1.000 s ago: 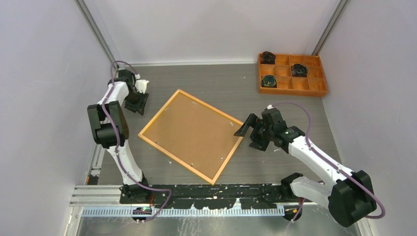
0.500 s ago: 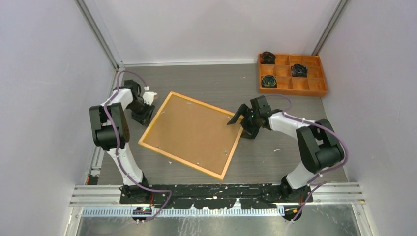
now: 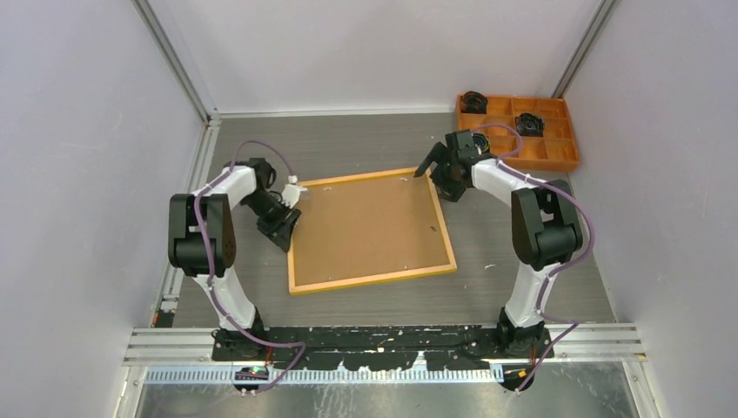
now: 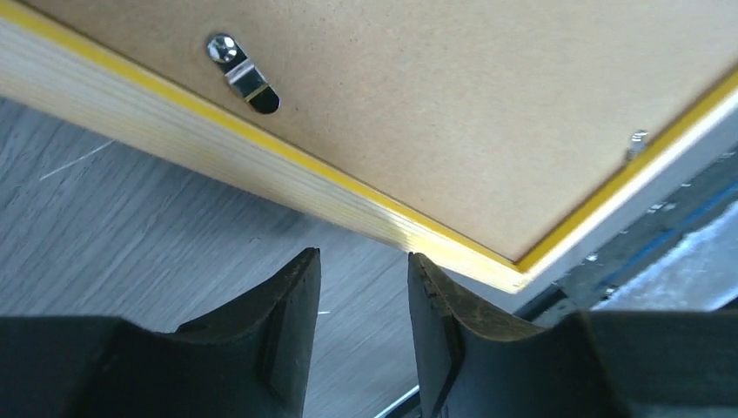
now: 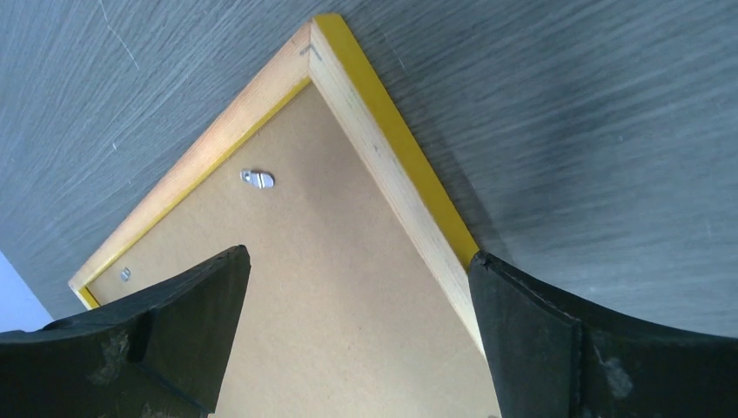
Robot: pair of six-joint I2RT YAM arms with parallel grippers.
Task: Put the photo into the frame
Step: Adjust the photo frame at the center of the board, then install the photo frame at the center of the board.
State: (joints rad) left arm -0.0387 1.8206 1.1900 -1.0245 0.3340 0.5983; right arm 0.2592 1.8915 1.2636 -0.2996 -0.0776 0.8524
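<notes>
- Shows the frame (image 3: 372,280) lying flat on the grey desk (image 3: 365,144), back side up, about midway between the two arms, with its long edges running roughly left to right.
- Has a pale, grained wood rail on the back, with a thin bright yellow line along the rail's inner and outer edges.
- Holds a plain brown board (image 3: 370,226) inside the rail, filling the whole opening.
- Carries small silver turn clips (image 4: 244,74) screwed into the board close to the rail, several dotted around the edge.
- Places the left hand (image 4: 361,287) low over the desk, just outside the frame's left rail.
- Leaves that hand's fingers a narrow gap apart with only desk between them, so released and gripping nothing.
- Brings one fingertip just beside the wood, though cannot tell whether it touches.
- Sets the right hand (image 5: 355,257) above the frame's far right corner, fingers spread wide.
- Puts one finger over the brown board and the other at the outer side of the right rail, grasping nothing.
- Keeps an orange tray (image 3: 540,161) at the far right of the desk, apart from the frame, with dark round items in a few of its compartments.
</notes>
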